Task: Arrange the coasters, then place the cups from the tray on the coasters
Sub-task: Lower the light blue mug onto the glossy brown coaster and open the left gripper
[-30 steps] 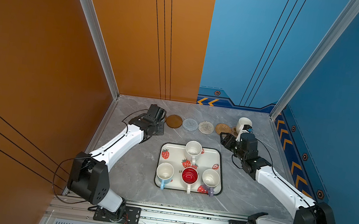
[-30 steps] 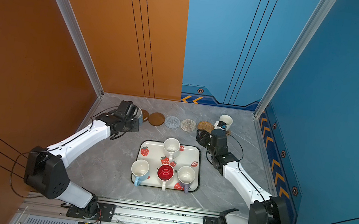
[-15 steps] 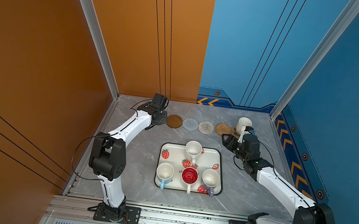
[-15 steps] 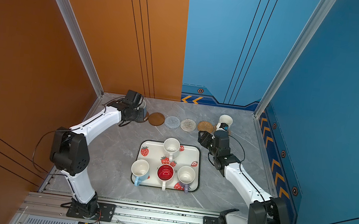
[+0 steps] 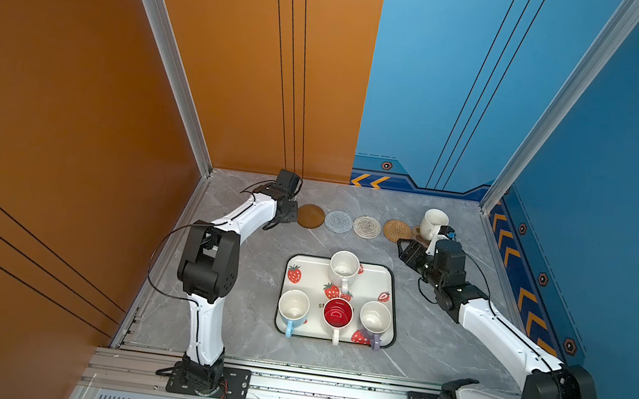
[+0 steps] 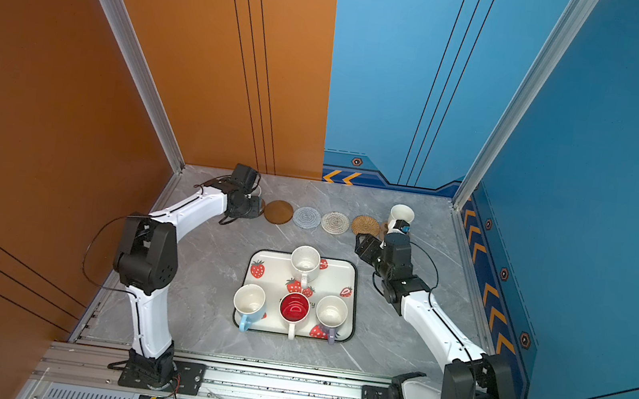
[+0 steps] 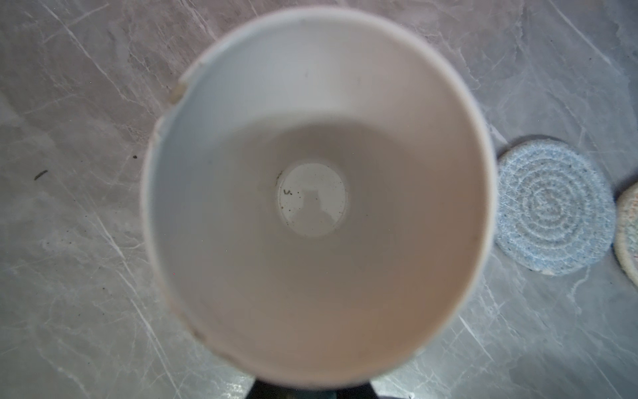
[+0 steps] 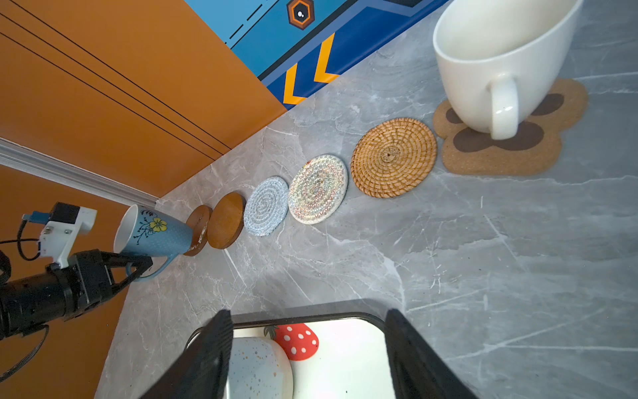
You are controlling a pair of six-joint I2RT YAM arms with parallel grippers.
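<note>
4 cups (image 5: 343, 268) inside tray (image 5: 373, 278) rim

My grey bench (image 5: 436, 350) carries six coasters (image 8: 317, 188) in a back row, almost edge to edge, and the tray (image 5: 376, 277) centrally.

White cup (image 8: 497, 58) on paw coaster (image 8: 500, 155); left tool (image 8: 143, 265) clamps blue cup (image 8: 155, 231) handle, by brown disc (image 8: 199, 229).

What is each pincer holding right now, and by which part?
Left pincer is shut on the blue flowered mug, gripping its handle. Right pincer is open and holds nothing.
</note>
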